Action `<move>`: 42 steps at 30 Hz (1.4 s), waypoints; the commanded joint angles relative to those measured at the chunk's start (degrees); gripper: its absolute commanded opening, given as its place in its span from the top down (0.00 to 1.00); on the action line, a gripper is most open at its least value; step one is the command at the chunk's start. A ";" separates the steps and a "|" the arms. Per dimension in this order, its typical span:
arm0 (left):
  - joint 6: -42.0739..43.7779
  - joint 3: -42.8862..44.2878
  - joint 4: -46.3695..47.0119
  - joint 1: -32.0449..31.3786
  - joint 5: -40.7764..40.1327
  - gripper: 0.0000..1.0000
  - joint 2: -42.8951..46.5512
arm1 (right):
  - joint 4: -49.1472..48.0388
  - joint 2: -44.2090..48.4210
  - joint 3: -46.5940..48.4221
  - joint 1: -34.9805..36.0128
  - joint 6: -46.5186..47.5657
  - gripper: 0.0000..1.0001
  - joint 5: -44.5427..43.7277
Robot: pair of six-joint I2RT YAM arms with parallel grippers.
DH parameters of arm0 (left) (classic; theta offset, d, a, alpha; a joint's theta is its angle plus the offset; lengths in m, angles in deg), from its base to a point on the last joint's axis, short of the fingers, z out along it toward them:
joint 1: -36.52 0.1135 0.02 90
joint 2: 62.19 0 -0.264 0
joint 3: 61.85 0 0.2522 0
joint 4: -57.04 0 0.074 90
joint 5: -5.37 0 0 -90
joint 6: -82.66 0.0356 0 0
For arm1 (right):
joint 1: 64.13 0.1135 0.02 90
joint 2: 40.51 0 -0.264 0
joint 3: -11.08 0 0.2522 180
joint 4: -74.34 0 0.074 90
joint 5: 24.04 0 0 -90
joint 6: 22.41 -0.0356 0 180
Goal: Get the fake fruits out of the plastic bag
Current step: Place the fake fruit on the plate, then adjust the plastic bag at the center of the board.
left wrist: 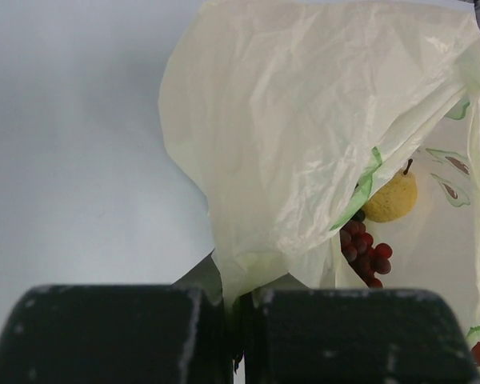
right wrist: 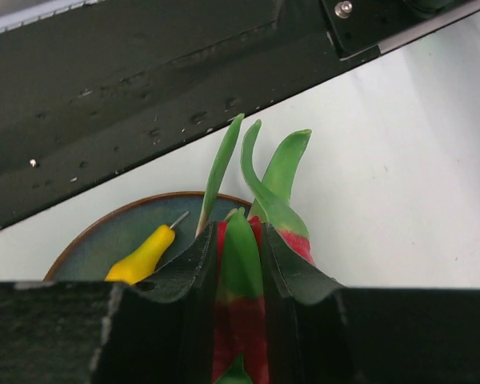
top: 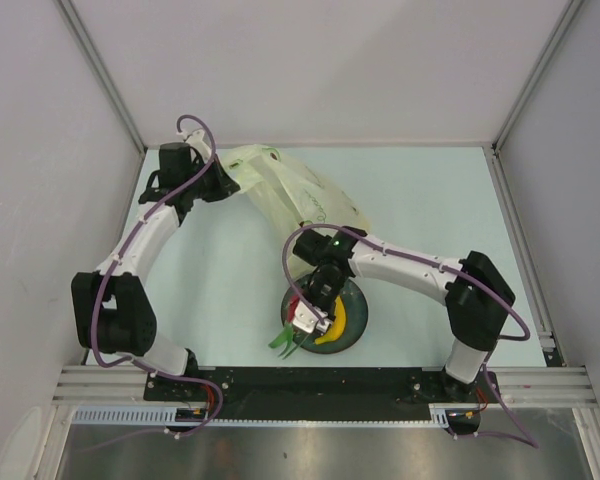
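Note:
The crinkly pale yellow-green plastic bag (top: 285, 190) lies at the back of the table. My left gripper (top: 223, 182) is shut on its edge and pinches a fold of the plastic bag (left wrist: 304, 120) between the jaws. In the left wrist view, a yellow pear (left wrist: 390, 198) and a dark red grape bunch (left wrist: 364, 248) show inside the bag's mouth. My right gripper (top: 307, 322) is shut on the red dragon fruit (right wrist: 298, 236), whose green leaf tips (top: 285, 342) stick out past the dark plate (top: 358, 300). A yellow banana (top: 332, 336) lies on that plate (right wrist: 96, 244).
The black base rail (top: 320, 385) runs along the near edge, close in front of the plate, and shows as a dark bar (right wrist: 144, 96) in the right wrist view. Grey walls close in the table at the left, right and back.

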 commanded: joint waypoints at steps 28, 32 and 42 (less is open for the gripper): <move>-4.74 -2.27 4.60 0.36 10.65 0.97 7.32 | -68.92 3.51 6.84 -9.40 -94.41 0.19 -39.18; -3.87 -0.78 4.17 0.36 10.74 0.96 7.77 | -58.32 -1.05 9.82 -9.75 -96.71 0.55 -44.97; -1.14 13.36 2.67 0.36 23.56 1.00 0.57 | -49.57 -9.24 11.76 -22.66 -102.97 0.75 -55.43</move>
